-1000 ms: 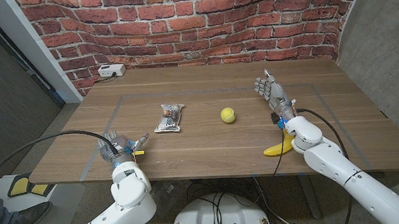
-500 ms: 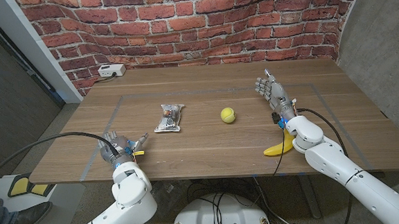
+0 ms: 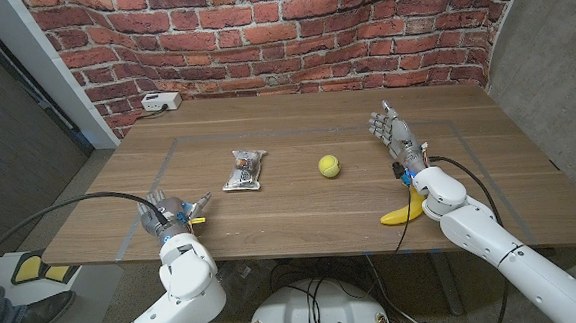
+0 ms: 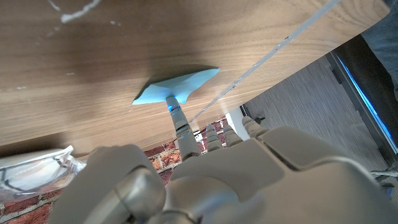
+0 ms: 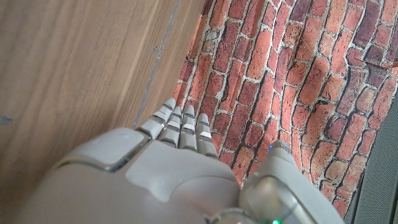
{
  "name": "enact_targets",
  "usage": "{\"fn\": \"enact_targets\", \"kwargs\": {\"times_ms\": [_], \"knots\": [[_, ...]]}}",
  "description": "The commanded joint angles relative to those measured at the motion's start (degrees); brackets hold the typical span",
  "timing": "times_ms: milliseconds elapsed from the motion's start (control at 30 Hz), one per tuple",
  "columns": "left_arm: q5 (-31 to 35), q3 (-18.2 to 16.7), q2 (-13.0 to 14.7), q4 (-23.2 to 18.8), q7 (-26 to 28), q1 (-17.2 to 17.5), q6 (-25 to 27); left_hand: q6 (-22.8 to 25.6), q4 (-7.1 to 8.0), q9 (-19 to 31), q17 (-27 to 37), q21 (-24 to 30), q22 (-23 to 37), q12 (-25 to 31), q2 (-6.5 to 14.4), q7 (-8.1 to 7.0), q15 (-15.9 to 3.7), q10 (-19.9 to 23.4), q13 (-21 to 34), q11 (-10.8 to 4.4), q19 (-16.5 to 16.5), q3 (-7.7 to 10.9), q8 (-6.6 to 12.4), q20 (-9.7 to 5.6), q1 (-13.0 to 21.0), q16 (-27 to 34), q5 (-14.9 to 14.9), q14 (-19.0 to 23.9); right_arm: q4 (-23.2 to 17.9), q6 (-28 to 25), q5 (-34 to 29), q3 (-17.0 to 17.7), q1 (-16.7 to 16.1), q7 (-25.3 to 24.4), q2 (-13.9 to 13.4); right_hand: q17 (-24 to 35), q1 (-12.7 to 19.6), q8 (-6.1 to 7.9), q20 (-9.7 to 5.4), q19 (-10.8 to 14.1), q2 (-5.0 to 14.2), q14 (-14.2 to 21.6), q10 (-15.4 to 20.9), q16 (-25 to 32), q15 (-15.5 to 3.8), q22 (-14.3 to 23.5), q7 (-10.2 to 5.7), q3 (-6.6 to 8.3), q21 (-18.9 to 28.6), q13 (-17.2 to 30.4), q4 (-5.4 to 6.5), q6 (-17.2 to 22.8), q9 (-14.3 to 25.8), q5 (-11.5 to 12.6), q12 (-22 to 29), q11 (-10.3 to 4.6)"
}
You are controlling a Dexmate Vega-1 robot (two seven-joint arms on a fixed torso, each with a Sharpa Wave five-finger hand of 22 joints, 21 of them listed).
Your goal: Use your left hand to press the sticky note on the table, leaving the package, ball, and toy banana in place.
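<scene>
While left hand (image 3: pixel 171 211) carries light-blue paper sticky note (image 4: pixel 176 89) on one extended finger over near-left worktop (image 3: pixel 301 206) edge: sideways drag risks creasing or sliding note. Right hand (image 3: pixel 390 132) open, empty.

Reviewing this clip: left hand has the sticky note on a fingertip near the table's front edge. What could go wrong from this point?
1. In the left wrist view a fingertip carries the blue sticky note, whose corners look bent; it may crumple or drag when the left hand presses it down.
2. The package lies just ahead of that hand, so a forward sweep could nudge it.
3. The right arm sits against the toy banana; any shift may move it.
</scene>
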Motion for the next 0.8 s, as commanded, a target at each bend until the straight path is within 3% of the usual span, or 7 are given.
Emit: {"fn": "enact_targets", "kwargs": {"times_ms": [33, 333, 567, 800], "knots": [[-1.9, -1.4, 1.1, 0.1, 0.9, 0.1, 0.0, 0.3, -0.05, 0.0, 0.2, 0.2, 0.1, 0.6, 0.2, 0.08, 0.01, 0.6, 0.2, -0.16, 0.3, -0.22, -0.42, -0.04, -0.2, 0.4, 0.5, 0.5, -0.3, -0.1, -0.1, 0.0, -0.7, -0.8, 0.0, 0.0, -0.2, -0.14, 0.09, 0.2, 0.34, -0.3, 0.3, -0.1, 0.15, 0.3, -0.4, -0.11, -0.3, 0.0, -0.13, 0.2, 0.3, 0.3, 0.0, 0.25], [-3.7, -2.8, 1.7, -0.3, 2.1, 0.8, 0.0, 0.2, -0.09, 0.0, 0.2, 0.2, 0.1, 0.6, 0.4, 0.13, 0.06, 0.7, 0.2, -0.19, 0.3, -0.27, -0.63, -0.02, -0.1, 0.4, 0.5, 0.6, -1.2, -0.5, -0.3, 0.0, -1.4, -1.3, -0.2, 0.0, -0.2, -0.14, 0.09, 0.2, 0.37, -0.3, 0.4, -0.1, 0.13, 0.3, -0.37, -0.12, -0.3, 0.0, -0.14, 0.2, 0.3, 0.3, 0.0, 0.27], [-7.2, -2.3, 3.1, -0.2, 4.5, -0.6, 0.0, -0.6, -0.12, 0.0, 0.2, 0.2, 0.1, 0.6, 0.5, 0.05, 0.11, 0.7, 0.2, -0.14, 0.1, -0.31, -1.13, 0.03, 0.1, 0.4, 0.6, 0.6, -1.6, -0.4, -0.5, 0.0, -1.8, -1.5, -0.3, 0.0, -0.2, -0.15, 0.08, 0.2, 0.38, -0.3, 0.4, -0.1, 0.1, 0.3, -0.39, -0.14, -0.3, 0.0, -0.16, 0.2, 0.3, 0.3, 0.0, 0.26], [-14.1, -1.3, 4.8, -0.1, 8.6, -2.2, 0.0, -1.1, -0.14, 0.0, 0.2, 0.2, 0.2, 0.5, 0.6, -0.04, 0.04, 0.5, 0.2, -0.19, 0.1, -0.35, -1.43, 0.03, 0.2, 0.3, 0.6, 0.6, -2.5, -0.8, -0.8, 0.2, -2.3, -2.1, -0.5, 0.0, -0.2, -0.16, 0.08, 0.2, 0.38, -0.4, 0.5, -0.1, 0.09, 0.3, -0.39, -0.16, -0.3, 0.0, -0.19, 0.2, 0.3, 0.3, 0.0, 0.24]]}}
